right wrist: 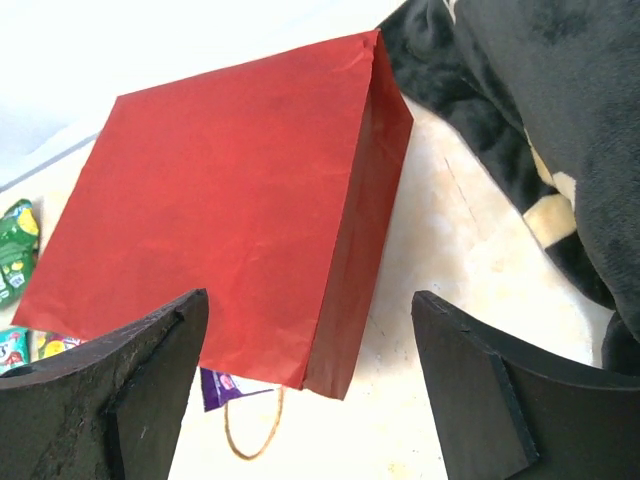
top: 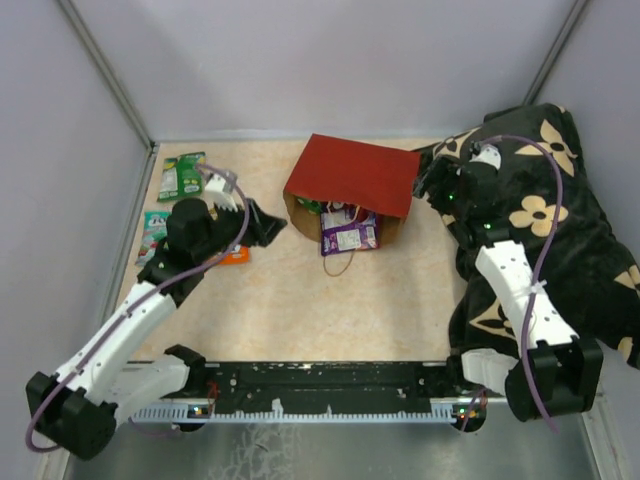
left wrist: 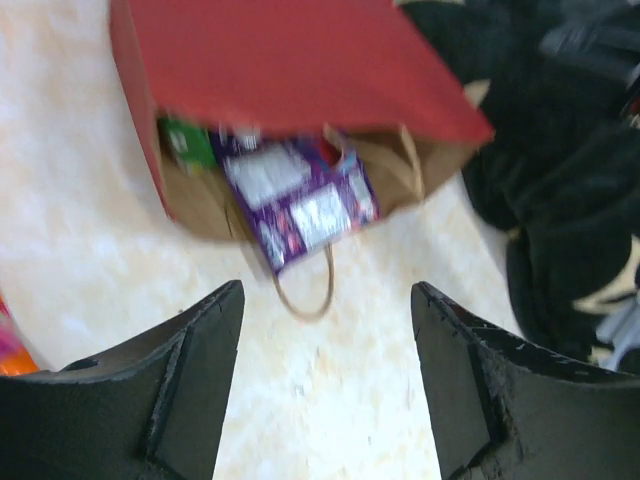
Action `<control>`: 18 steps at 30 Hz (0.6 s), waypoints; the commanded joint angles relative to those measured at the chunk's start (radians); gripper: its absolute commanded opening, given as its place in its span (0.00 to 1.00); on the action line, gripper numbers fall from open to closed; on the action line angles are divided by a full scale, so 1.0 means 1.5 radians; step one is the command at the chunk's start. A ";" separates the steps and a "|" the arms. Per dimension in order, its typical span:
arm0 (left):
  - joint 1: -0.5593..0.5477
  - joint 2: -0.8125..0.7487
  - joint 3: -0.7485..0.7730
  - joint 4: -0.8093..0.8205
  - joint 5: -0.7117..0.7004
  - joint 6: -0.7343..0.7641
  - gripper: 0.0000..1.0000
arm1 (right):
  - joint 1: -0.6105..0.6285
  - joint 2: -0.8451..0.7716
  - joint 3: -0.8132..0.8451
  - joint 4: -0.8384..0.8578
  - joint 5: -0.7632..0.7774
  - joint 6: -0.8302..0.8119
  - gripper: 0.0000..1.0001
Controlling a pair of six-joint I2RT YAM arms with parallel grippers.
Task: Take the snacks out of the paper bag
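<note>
**Top view.** The paper bag [top: 350, 175] lies on its side at 12 o'clock on the bench [top: 330, 310], red side up, mouth facing 6 o'clock. A purple packet [top: 348, 232] sticks out of the mouth. At 10 o'clock a green packet [top: 182, 175] lies flat on the bench, well apart from the bag. An orange packet [top: 236, 255] lies beside my left wrist. My left claw [top: 272, 225] sits at 9 o'clock of the bag, my right claw [top: 425, 180] at 3 o'clock of it, against the black flowered pillow [top: 560, 220].

**Left wrist view.** My left claw [left wrist: 328, 295] is spread and holds nothing. The bag mouth is at 12 o'clock. The purple packet hangs half out, a second green packet [left wrist: 185, 140] is inside at 11 o'clock, and a string handle [left wrist: 305, 295] loops onto the bench.

**Right wrist view.** My right claw [right wrist: 310, 297] is spread and holds nothing. The bag's red face fills 11 o'clock. The pillow is at 2 o'clock.
</note>
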 commanded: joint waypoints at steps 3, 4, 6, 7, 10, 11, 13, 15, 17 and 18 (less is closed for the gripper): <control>-0.049 -0.095 -0.197 0.057 -0.012 -0.061 0.75 | -0.002 -0.083 -0.011 -0.022 0.012 -0.010 0.84; -0.060 -0.106 -0.218 0.069 -0.013 -0.070 0.76 | -0.002 -0.091 -0.016 -0.024 0.012 -0.009 0.84; -0.082 -0.112 -0.255 0.111 -0.013 -0.083 0.80 | -0.002 -0.104 -0.028 -0.025 0.012 -0.006 0.84; -0.095 -0.109 -0.269 0.128 -0.016 -0.092 0.83 | -0.003 -0.109 -0.032 -0.024 0.011 -0.003 0.84; -0.136 -0.069 -0.286 0.209 -0.022 -0.120 0.91 | -0.002 -0.111 -0.036 -0.021 0.001 0.004 0.83; -0.149 -0.046 -0.283 0.236 -0.014 -0.128 0.91 | -0.003 -0.111 -0.036 -0.022 -0.001 0.003 0.83; -0.170 0.004 -0.272 0.282 -0.006 -0.146 0.92 | -0.003 -0.115 -0.036 -0.025 0.001 0.002 0.83; -0.178 0.054 -0.262 0.316 -0.002 -0.170 0.91 | -0.002 -0.122 -0.037 -0.032 0.004 -0.001 0.83; -0.180 0.084 -0.262 0.354 -0.016 -0.188 0.91 | -0.002 -0.132 -0.040 -0.037 0.008 -0.003 0.83; -0.180 0.095 -0.260 0.363 -0.033 -0.192 0.90 | -0.002 -0.137 -0.043 -0.037 0.009 -0.003 0.83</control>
